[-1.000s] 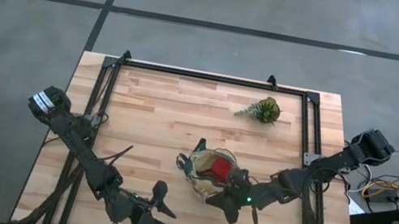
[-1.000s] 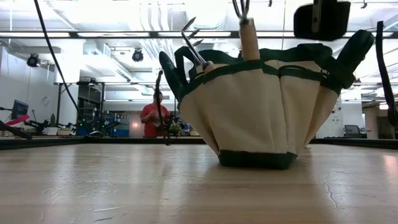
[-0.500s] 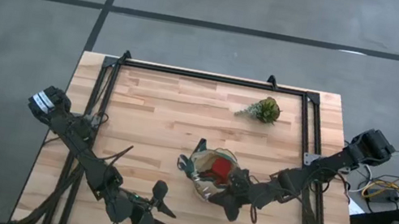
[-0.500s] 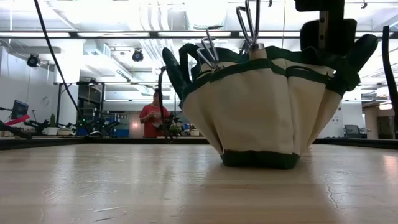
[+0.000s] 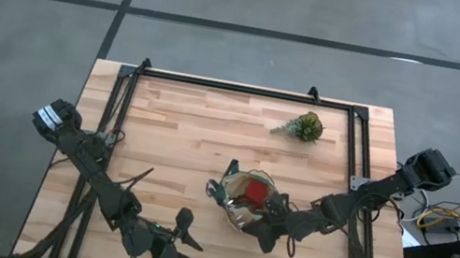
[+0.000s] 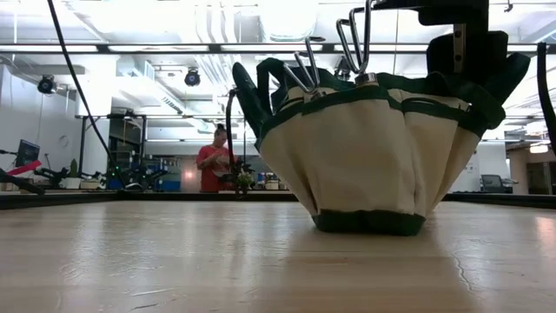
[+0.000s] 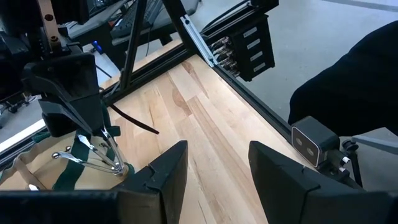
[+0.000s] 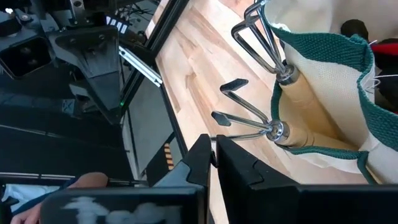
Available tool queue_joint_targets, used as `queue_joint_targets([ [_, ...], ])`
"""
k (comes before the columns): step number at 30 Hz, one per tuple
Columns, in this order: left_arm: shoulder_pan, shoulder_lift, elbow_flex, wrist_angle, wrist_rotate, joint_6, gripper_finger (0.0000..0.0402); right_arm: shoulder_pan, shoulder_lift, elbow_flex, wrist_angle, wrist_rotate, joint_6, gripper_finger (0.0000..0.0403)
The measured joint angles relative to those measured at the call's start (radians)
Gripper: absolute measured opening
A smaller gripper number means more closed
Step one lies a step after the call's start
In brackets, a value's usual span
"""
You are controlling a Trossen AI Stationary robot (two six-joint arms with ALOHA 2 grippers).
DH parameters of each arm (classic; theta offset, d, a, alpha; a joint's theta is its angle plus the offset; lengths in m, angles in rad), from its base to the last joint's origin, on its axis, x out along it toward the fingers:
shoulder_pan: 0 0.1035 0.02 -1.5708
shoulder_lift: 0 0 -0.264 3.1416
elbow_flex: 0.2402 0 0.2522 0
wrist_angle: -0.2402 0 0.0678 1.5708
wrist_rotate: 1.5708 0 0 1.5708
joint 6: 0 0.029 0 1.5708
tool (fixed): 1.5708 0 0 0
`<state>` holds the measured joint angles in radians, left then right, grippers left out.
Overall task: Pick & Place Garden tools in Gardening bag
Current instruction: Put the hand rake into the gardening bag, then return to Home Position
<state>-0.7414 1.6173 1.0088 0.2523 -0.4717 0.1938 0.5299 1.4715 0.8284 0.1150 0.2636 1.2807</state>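
The tan gardening bag (image 5: 243, 204) with dark green trim stands upright on its base on the table (image 6: 365, 156). A red piece (image 5: 254, 190) lies inside it. Two wooden-handled rakes stand in its outer pockets, with only their metal tines (image 8: 245, 118) (image 8: 260, 37) sticking out. My right gripper (image 5: 265, 234) is shut and empty in its own view (image 8: 213, 158), close beside the bag's near right side, above its rim (image 6: 460, 43). My left gripper (image 5: 180, 234) is open and empty near the table's front edge (image 7: 217, 180). My right gripper hangs right at the bag's rim. Its shut fingertips point past the rake tines, and nothing shows between them. I cannot tell whether it touches the bag.
A small green plant (image 5: 304, 126) lies at the far right of the table. A black frame (image 5: 246, 89) runs along the far edge and both sides. A person (image 6: 213, 161) stands in the room beyond the table.
The wooden handle that stood above the bag's pocket has sunk into it, so only the tines show. My right gripper has come down a little and moved slightly toward the bag. The bag has shifted slightly along the table.
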Motion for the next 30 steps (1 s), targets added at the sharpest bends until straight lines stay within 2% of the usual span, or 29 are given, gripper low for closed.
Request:
queue_joint_targets([
  [4,0.000,0.000,0.000,0.000,0.000,-0.001,0.0174,-0.001,-0.010,-0.002,-0.007,-0.014,-0.019,0.0041],
  [13,0.000,0.000,0.000,-0.002,0.000,-0.017,0.0174,-0.001,-0.060,-0.005,-0.022,-0.012,-0.054,0.0132],
  [17,0.000,0.000,0.000,-0.009,0.000,-0.023,0.0174,-0.001,-0.076,-0.005,-0.019,-0.012,-0.058,0.0156],
  [21,0.000,0.000,0.000,-0.014,0.000,-0.032,0.0174,-0.001,-0.102,-0.005,-0.013,-0.026,-0.074,0.0164],
  [27,0.002,0.000,0.000,-0.021,-0.003,-0.062,0.0174,0.023,-0.138,0.018,-0.005,-0.028,-0.175,0.0154],
  [30,0.005,-0.001,0.000,-0.004,-0.075,-0.091,0.0172,0.060,-0.143,0.031,-0.004,0.009,-0.308,0.0136],
])
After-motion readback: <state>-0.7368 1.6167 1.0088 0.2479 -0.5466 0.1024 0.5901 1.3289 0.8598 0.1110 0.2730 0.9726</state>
